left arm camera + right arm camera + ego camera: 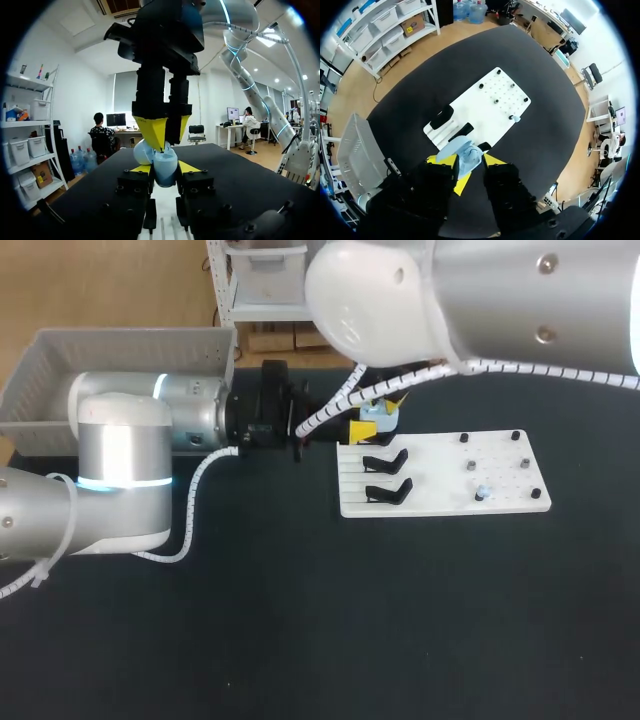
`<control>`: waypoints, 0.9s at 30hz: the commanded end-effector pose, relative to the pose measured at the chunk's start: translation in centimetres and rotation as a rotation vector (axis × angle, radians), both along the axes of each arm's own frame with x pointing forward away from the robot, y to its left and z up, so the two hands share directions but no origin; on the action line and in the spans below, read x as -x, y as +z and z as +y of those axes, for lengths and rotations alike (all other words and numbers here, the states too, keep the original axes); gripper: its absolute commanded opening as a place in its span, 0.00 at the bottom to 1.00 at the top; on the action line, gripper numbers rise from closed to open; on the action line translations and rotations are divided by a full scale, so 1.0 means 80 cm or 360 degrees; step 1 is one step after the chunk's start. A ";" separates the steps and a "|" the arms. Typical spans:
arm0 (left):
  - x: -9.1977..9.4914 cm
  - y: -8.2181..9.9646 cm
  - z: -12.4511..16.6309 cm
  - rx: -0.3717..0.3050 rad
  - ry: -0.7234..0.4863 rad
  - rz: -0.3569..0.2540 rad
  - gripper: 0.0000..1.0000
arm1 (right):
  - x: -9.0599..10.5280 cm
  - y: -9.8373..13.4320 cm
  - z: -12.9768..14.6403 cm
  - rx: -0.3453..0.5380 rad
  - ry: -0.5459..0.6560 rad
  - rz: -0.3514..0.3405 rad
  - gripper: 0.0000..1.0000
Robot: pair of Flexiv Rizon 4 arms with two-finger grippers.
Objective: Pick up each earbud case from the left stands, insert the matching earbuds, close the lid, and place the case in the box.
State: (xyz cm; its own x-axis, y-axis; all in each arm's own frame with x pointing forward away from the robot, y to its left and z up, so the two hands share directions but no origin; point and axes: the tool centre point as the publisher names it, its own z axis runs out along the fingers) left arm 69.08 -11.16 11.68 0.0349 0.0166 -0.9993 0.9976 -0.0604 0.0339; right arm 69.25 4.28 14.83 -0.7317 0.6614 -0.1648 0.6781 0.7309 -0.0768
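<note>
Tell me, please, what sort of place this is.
Likely a robotics lab bench: silver left arm and right arm, a white pegged board with black stands, a grey plastic crate, on a black table.

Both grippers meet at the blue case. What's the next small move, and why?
Probably raise the right gripper off the light-blue case, which the left gripper holds in its jaws, and go toward the small pale piece on the white board; it looks like an earbud not yet loaded.

The left claw (165, 168) reaches in level and the right claw (468, 160) points straight down, the left clamped on one earbud case (164, 173) and the right letting go of it.
</note>
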 end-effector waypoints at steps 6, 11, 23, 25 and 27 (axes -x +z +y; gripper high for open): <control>0.003 -0.001 -0.001 0.0004 0.0001 -0.0004 0.00 | 0.048 0.051 -0.028 -0.0164 0.0056 -0.0252 0.74; 0.003 -0.001 -0.001 0.0004 0.0001 -0.0004 0.00 | 0.062 0.059 -0.067 -0.0253 0.0142 -0.0414 0.79; 0.003 -0.001 -0.001 0.0004 0.0001 -0.0004 0.00 | 0.078 0.049 -0.149 -0.0340 0.0312 -0.0413 0.73; 0.003 -0.001 -0.001 0.0004 0.0001 -0.0004 0.00 | 0.081 0.044 -0.155 -0.0343 0.0355 -0.0399 0.73; 0.003 -0.001 -0.001 0.0004 0.0001 -0.0004 0.00 | 0.084 0.035 -0.160 -0.0326 0.0403 -0.0383 0.70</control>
State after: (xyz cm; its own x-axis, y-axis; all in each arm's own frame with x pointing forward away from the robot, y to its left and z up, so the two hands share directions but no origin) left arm 68.92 -11.23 11.70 0.0349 0.0153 -0.9993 0.9974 -0.0642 0.0339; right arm 63.70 -6.81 18.34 -0.8292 0.5109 -0.2266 0.5195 0.8541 0.0249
